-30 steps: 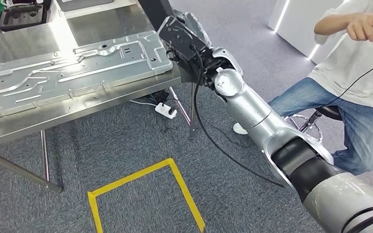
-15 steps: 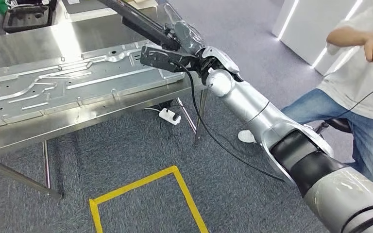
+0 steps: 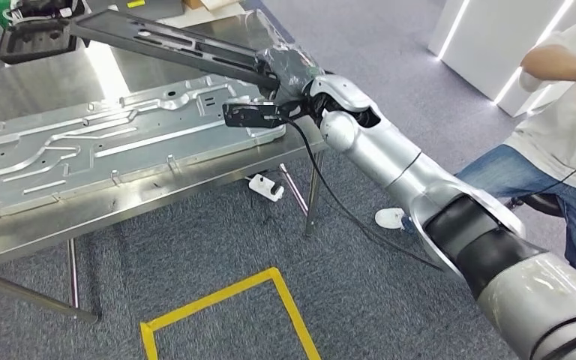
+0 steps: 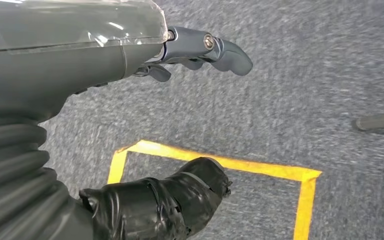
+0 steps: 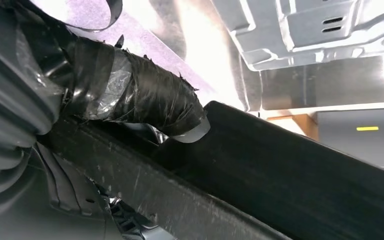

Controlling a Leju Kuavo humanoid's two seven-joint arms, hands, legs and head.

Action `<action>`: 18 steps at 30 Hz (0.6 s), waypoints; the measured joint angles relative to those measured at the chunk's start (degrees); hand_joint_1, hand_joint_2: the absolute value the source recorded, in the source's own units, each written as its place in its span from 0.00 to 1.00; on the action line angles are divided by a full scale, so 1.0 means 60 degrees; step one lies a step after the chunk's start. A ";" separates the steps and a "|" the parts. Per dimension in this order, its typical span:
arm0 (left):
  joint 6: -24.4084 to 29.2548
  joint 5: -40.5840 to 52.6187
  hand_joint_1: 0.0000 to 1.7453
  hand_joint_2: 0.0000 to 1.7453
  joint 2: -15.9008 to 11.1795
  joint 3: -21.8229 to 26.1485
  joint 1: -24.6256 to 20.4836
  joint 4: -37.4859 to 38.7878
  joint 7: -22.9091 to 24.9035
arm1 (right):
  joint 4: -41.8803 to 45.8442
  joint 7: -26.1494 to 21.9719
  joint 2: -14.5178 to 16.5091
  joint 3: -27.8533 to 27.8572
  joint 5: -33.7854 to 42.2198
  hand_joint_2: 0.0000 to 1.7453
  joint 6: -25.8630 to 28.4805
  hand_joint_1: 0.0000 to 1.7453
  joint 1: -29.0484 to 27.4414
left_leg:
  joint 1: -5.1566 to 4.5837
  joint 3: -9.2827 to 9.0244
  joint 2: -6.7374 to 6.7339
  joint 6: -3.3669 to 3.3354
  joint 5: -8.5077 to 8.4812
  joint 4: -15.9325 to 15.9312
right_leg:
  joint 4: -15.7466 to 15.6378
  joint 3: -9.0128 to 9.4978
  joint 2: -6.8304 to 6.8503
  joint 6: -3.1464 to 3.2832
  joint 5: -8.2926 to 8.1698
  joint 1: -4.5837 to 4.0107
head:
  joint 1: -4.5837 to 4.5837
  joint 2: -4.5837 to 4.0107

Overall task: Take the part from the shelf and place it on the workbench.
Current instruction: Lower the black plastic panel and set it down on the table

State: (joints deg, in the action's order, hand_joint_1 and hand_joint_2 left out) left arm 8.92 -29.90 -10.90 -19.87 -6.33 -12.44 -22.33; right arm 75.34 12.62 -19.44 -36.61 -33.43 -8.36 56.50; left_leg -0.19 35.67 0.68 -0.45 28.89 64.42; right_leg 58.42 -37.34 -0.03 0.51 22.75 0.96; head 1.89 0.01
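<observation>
Swung further over the workbench point(image 3: 157, 196) since the earlier frame, the long dark part point(image 3: 172, 45) is held above the ribbed metal panel point(image 3: 105, 142) lying on it. It is clamped at its near end by the right hand point(image 3: 289, 67) (thumb wrapped in black tape). The left hand point(image 4: 180, 55) is seen with fingers apart, nothing in them.

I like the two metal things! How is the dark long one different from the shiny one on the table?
The long dark part is nearly black and narrow; the silver panel is bright, shiny and wide. The dark part is held up in the air by the right hand, above the workbench; the silver panel lies flat on it. Both have holes or slots.
</observation>
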 joint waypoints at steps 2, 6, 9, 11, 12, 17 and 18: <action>0.0000 -0.0001 0.00 1.00 0.0005 0.0000 -0.0004 0.0000 -0.0001 | -0.0005 -0.0010 -0.0010 -0.0030 -0.0039 1.00 -0.0069 1.00 0.0029 | 0.0042 0.0758 -0.0040 0.0090 0.0437 0.1165 | 0.0001 0.0076 -0.0004 0.0044 0.0088 0.0001 | -0.0005 -0.0001; 0.0014 -0.0004 0.00 1.00 0.0020 0.0000 0.0031 0.0000 -0.0001 | -0.0058 -0.0013 -0.0021 -0.0225 -0.0286 1.00 -0.0414 1.00 0.0033 | 0.0060 0.1106 -0.0057 0.0076 0.0044 0.0833 | 0.0034 0.0387 -0.0034 0.0030 0.0344 -0.0015 | -0.0005 -0.0001; 0.0077 -0.0026 0.00 1.00 0.0010 0.0000 0.0024 0.0000 0.0015 | -0.0099 -0.0011 -0.0042 -0.0345 -0.0492 1.00 -0.0687 1.00 0.0069 | 0.0001 0.0539 -0.0056 -0.0081 -0.1070 -0.0885 | 0.0023 0.0605 -0.0038 -0.0036 0.0527 -0.0039 | 0.0000 -0.0001; 0.0141 -0.0033 0.00 1.00 0.0006 0.0000 0.0030 0.0000 0.0036 | -0.0139 -0.0002 -0.0070 -0.0403 -0.0574 1.00 -0.0780 1.00 0.0104 | -0.0052 0.0484 -0.0049 -0.0143 -0.1118 -0.1039 | -0.0008 0.0626 -0.0051 -0.0133 0.0585 -0.0047 | 0.0001 -0.0001; 0.0174 -0.0032 0.00 1.00 0.0006 0.0000 0.0033 0.0000 0.0042 | -0.0157 0.0004 -0.0083 -0.0448 -0.0603 1.00 -0.0807 1.00 0.0115 | -0.0039 0.0437 -0.0048 -0.0183 -0.1153 -0.1085 | -0.0022 0.0639 -0.0057 -0.0195 0.0616 -0.0058 | 0.0003 -0.0001; 0.0219 -0.0005 0.00 1.00 0.0022 0.0000 -0.0016 0.0000 0.0059 | -0.0272 -0.0018 -0.0241 -0.0616 -0.0599 1.00 -0.0930 1.00 0.0150 | 0.0045 0.0281 -0.0047 -0.0365 -0.1157 -0.1217 | 0.1675 -0.0202 -0.0041 -0.0364 0.1524 -0.0063 | 0.0016 -0.0001; 0.0218 0.0005 0.00 1.00 0.0025 0.0000 -0.0019 0.0000 0.0063 | -0.0310 -0.0026 -0.0258 -0.0647 -0.0571 1.00 -0.0937 1.00 0.0139 | 0.0042 0.0279 -0.0043 -0.0382 -0.1124 -0.1194 | 0.2295 -0.0572 -0.0040 -0.0384 0.1717 -0.0059 | 0.0015 -0.0001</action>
State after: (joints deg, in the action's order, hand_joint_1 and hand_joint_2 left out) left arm 10.22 -29.87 -10.75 -19.87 -6.44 -12.44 -21.96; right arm 73.48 12.46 -20.99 -40.49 -36.85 -13.98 57.34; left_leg 0.06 37.34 0.42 -2.74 22.14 57.26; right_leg 72.19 -40.77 -0.28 -1.80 33.06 0.61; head 1.97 0.00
